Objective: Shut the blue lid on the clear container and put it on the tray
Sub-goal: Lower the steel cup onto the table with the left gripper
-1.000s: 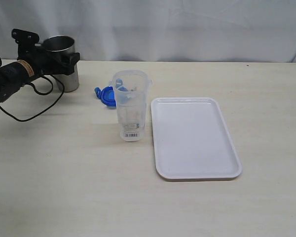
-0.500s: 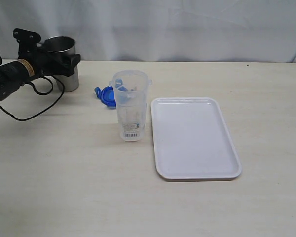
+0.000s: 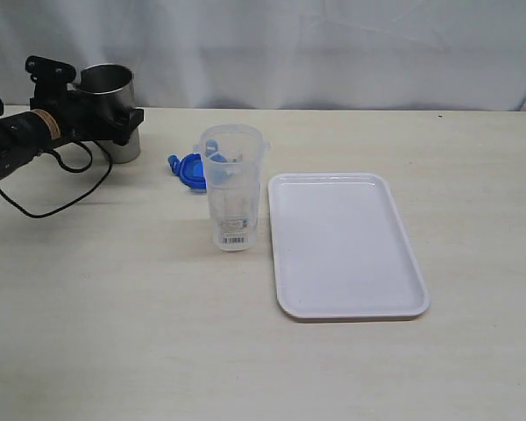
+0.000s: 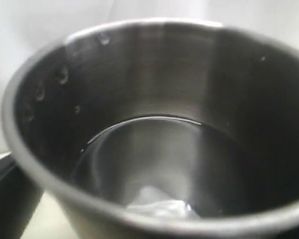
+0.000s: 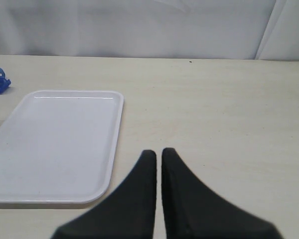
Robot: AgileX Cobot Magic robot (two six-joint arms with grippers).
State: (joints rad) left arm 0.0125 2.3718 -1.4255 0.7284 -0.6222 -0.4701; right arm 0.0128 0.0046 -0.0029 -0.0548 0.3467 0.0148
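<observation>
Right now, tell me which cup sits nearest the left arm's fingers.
The grey steel cup, right at the left fingers; the clear container stands well away, beside the tray.

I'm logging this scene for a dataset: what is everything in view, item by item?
table: one, pale beige, under everything
tray: one, white, on the table's right half
clear container: one, transparent, upright, left of the tray
blue lid: one, blue, on the table behind the container
steel cup: one, grey, far-left back
left tool: one, black, at the steel cup
right tool: one, black, shut, above the table
</observation>
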